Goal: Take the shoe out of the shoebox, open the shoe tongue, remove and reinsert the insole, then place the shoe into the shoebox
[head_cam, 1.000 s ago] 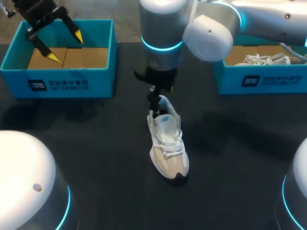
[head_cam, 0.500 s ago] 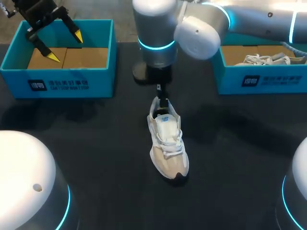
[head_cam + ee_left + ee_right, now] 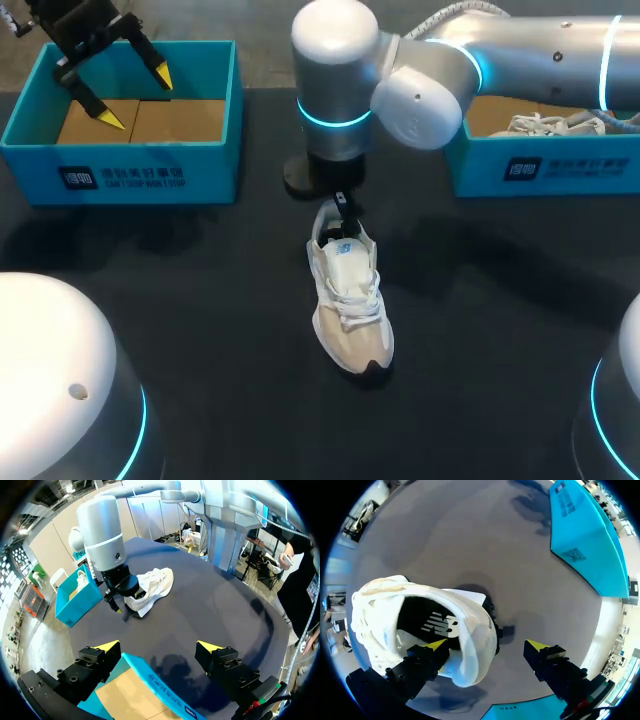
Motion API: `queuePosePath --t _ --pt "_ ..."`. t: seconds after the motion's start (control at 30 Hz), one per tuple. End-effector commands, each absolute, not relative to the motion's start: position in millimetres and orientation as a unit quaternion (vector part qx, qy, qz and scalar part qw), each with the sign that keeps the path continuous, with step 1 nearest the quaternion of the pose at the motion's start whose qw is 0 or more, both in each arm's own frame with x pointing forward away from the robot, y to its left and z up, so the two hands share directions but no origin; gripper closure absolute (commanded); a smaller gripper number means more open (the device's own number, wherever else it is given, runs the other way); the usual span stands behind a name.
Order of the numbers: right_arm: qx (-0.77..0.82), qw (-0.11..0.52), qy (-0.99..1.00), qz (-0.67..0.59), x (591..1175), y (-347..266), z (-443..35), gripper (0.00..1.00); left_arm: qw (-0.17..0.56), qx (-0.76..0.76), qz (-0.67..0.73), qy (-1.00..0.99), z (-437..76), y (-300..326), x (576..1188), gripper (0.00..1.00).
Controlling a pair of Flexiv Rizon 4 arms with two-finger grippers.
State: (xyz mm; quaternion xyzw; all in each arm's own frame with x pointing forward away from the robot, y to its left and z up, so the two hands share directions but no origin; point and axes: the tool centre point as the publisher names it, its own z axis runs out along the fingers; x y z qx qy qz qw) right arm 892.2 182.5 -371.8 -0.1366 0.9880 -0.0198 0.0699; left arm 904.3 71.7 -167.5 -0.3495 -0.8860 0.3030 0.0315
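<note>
Left fingers [image 3: 110, 120]: spread apart, holding nothing, hanging over the left shoebox [image 3: 120, 172].
Left shoebox: blue, at the far left of the tabletop [image 3: 200, 300], its brown cardboard floor showing.
Shoe [image 3: 350, 300]: white, upright mid-tabletop, toe towards the near edge, apart from both boxes.
Right fingers [image 3: 434, 646]: wide apart and not gripping, straddling the shoe's heel collar, one tip over the opening, the other behind the heel.
Right shoebox [image 3: 540, 172]: blue, far right, another white shoe [image 3: 560, 124] inside.
</note>
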Motion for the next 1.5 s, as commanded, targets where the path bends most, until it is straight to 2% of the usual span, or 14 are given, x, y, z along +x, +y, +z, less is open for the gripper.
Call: queuePosePath --t 0.03,0.4,0.47,0.5,0.53,0.57,0.67,0.73,0.9,0.93,0.97,1.27,1.5 --pt "-0.127 0.071 0.989 -0.018 893 186 -374 0.0 0.031 -0.35 0.302 -0.886 -168 72 903 0.0" --pt "-0.079 0.073 0.994 -0.018 890 194 -375 0.03 0.031 -0.35 0.302 -0.886 -168 72 903 0.0" --pt "-0.072 0.072 0.995 -0.023 891 194 -378 0.15 0.031 -0.35 0.302 -0.886 -168 72 903 0.0" --pt "-0.071 0.073 0.995 -0.025 892 194 -379 0.24 0.031 -0.35 0.302 -0.886 -168 72 903 0.0" --pt "-0.07 0.073 0.994 -0.028 892 193 -381 0.4 0.031 -0.35 0.302 -0.886 -168 72 903 0.0" --pt "-0.067 0.07 0.995 -0.033 893 192 -383 0.51 0.031 -0.35 0.302 -0.886 -168 72 903 0.0" --pt "-0.06 0.066 0.995 -0.033 893 189 -386 0.57 0.031 -0.35 0.302 -0.886 -168 72 903 0.0" --pt "-0.059 0.065 0.996 -0.034 893 189 -387 0.68 0.031 -0.35 0.302 -0.886 -168 72 903 0.0" --pt "-0.044 0.06 0.996 -0.044 892 189 -393 0.8 0.031 -0.35 0.302 -0.886 -168 72 903 0.0" --pt "-0.041 0.058 0.997 -0.044 892 188 -395 0.92 0.031 -0.35 0.302 -0.886 -168 72 903 0.0" --pt "-0.039 0.057 0.997 -0.045 892 188 -396 1.0 0.031 -0.35 0.302 -0.886 -168 72 903 0.0" --pt "0.012 0.038 0.998 -0.047 881 182 -366 1.0 0.031 -0.35 0.302 -0.886 -168 72 903 0.0" --pt "0.027 0.042 0.997 -0.056 874 180 -303 1.0 0.031 -0.35 0.302 -0.886 -168 72 903 0.0"
